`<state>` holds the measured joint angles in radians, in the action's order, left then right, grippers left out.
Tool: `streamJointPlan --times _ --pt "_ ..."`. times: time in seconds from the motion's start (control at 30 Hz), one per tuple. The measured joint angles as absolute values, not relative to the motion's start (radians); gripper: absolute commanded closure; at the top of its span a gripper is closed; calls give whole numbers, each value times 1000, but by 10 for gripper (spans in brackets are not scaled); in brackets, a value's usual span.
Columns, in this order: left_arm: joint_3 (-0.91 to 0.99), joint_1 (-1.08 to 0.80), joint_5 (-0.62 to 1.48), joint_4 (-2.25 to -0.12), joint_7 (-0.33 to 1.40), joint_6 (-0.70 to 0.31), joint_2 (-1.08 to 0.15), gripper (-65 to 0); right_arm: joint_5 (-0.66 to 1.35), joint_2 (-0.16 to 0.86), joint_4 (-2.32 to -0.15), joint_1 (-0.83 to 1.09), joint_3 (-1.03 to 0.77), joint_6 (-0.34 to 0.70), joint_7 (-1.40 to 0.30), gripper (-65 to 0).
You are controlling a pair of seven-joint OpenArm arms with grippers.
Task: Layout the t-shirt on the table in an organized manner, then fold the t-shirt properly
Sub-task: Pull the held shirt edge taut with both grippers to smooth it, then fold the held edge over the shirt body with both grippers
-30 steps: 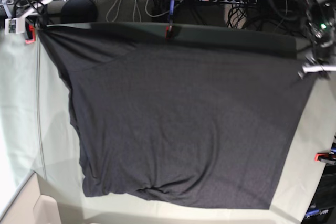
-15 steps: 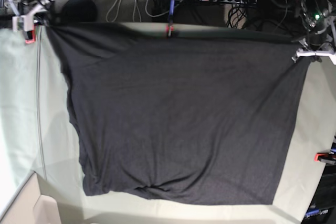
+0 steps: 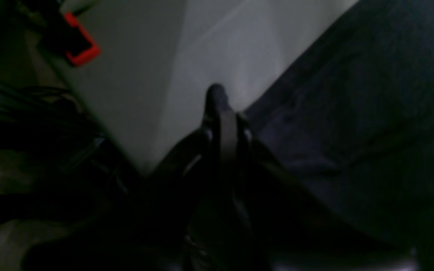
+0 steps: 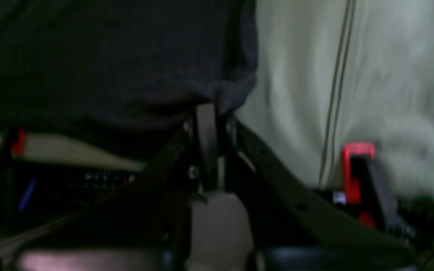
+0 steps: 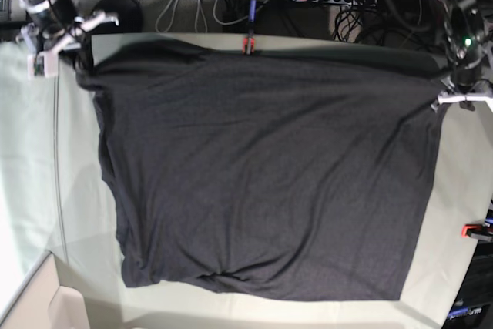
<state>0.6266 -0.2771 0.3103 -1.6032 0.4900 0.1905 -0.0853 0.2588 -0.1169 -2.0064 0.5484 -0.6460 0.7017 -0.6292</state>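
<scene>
Charcoal cotton, the t-shirt (image 5: 262, 175) lies spread over most of the table (image 5: 77, 213), its broad back or front face up and no printed graphic visible in any view. Its far edge runs along the table's far edge, where a red clamp (image 5: 248, 44) sits at the middle; its near hem stops short of the near edge, with a small pucker of folds near the near-left part of the hem. Pale grey-green table cloth shows as a strip down the left side and a narrower strip down the right.

Right gripper (image 5: 81, 36) (at the far-left corner in the base view): jaws closed, pinching the far-left corner of the t-shirt. In the right wrist view the right gripper (image 4: 209, 113) has bunched dark fabric (image 4: 107, 64) pressed between its fingers, with a second red clamp (image 4: 356, 165) on the table edge nearby.

Left gripper (image 5: 451, 98) (at the far-right side in the base view): jaws closed on the far-right corner of the t-shirt, the fabric drawn taut toward it. In the dim left wrist view the left gripper (image 3: 219, 101) stands over the boundary between dark shirt and pale table cloth (image 3: 187, 75), with another red clamp (image 3: 79, 45) at the table's edge.
</scene>
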Motion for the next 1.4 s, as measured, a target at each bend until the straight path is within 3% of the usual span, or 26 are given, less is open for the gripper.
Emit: streamJointPlan --times 0.2,0.63,1.17,1.4 --pt "629 -206 307 -1534 491 191 -89 0 260 -89 -1991 437 -649 702 -698 0" --pt "628 -84 303 -1422 497 194 -125 0 -11 -68 -1773 108 -645 699 -782 0" --pt "627 93 300 -1256 490 194 -136 0 -14 -37 -1488 -146 -643 699 -775 0" --pt "467 143 303 -1173 480 188 -185 0 -19 -16 -1379 -213 -645 699 -773 0"
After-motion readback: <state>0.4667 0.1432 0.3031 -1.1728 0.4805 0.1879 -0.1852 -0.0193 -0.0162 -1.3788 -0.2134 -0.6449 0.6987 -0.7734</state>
